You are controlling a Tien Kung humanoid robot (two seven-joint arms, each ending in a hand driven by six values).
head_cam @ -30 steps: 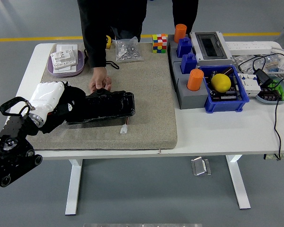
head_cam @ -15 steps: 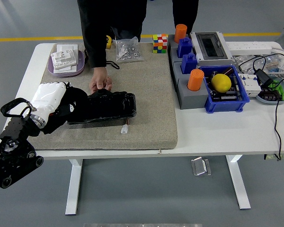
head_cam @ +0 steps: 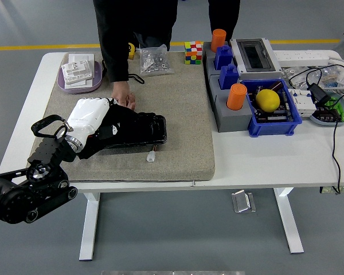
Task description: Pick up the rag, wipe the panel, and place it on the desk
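A black panel [head_cam: 142,130] lies on the beige mat [head_cam: 178,109], left of centre. My left hand [head_cam: 97,121], white-backed with dark fingers, rests on the panel's left end. Its fingers are curled over a dark rag [head_cam: 113,119], which is hard to tell apart from the black panel. A person at the far side presses one hand [head_cam: 125,100] on the panel's far edge, just beyond my hand. My right arm is out of view.
A small white connector [head_cam: 151,156] lies on the mat in front of the panel. At the back stand a purple tray [head_cam: 66,85] with white cards, a bag of screws [head_cam: 155,60] and a colour cube [head_cam: 193,52]. To the right are blue bins [head_cam: 273,109], orange cylinders [head_cam: 237,96], a yellow ball [head_cam: 268,99] and cables [head_cam: 327,97].
My left hand has slid to the right along the panel with the rag under it. The panel has shifted slightly right. The person's hand stays on the far edge.
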